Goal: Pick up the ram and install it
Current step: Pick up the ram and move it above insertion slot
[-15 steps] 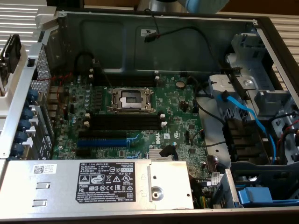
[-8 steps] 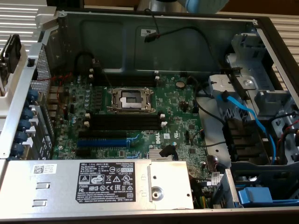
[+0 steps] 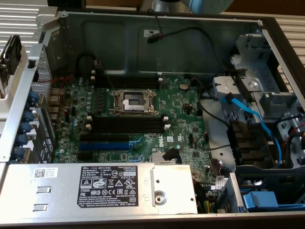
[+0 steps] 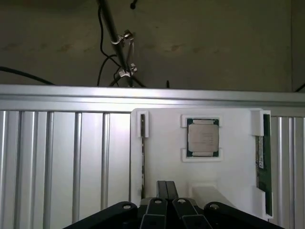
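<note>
**benchrat:** The black metal claw (image 4: 167, 187) is pinched fully closed, fingers pressed against each other with nothing between them. There's free air all around the tips.

**slotjockey:** Where's the ram then?

**benchrat:** There's one long dark-green ram stick (image 4: 263, 160) with a pale label. It stands on edge along one side edge of the flat white plastic holder (image 4: 228, 143), ahead of the claw, off to one side and well apart from it. Straight ahead of the tips sits one square silver-topped processor chip (image 4: 203, 137), held between two white tabs. The holder's opposite edge has one narrow slot (image 4: 143, 157), and I can't tell if anything's in it.

**slotjockey:** Room to move?

**benchrat:** Plenty. Bare ribbed silver aluminium table (image 4: 62, 162) runs out past that slot, ending at a raised rail (image 4: 62, 98) just beyond the holder.

**slotjockey:** And the PC?

**benchrat:** The exterior view has one open grey metal case (image 3: 200, 43) holding a green motherboard (image 3: 186, 124). On it, long black memory slots (image 3: 126, 125) lie beside one square socket (image 3: 132, 101). The ram isn't installed yet.
</note>
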Controlling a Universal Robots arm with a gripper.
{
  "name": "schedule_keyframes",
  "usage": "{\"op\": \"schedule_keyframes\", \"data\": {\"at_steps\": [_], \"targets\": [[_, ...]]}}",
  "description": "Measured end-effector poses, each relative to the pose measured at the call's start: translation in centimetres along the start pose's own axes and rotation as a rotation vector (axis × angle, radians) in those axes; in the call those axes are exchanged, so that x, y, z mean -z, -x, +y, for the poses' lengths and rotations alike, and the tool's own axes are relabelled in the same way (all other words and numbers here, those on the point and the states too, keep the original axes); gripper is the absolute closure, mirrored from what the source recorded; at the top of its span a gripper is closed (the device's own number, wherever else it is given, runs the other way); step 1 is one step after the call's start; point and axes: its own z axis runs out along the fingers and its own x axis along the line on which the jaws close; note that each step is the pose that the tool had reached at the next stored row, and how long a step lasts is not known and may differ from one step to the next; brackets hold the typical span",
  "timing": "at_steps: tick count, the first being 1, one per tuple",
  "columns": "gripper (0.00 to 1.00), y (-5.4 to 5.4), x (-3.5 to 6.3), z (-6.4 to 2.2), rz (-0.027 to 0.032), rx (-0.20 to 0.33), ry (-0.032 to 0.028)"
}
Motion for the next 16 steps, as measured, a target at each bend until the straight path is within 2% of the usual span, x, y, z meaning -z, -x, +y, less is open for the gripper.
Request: {"op": "schedule_keyframes", "data": {"at_steps": [16], "targets": [[0.90,-0.2,-2.97,1.07,0.0000,0.000,0.0000]]}}
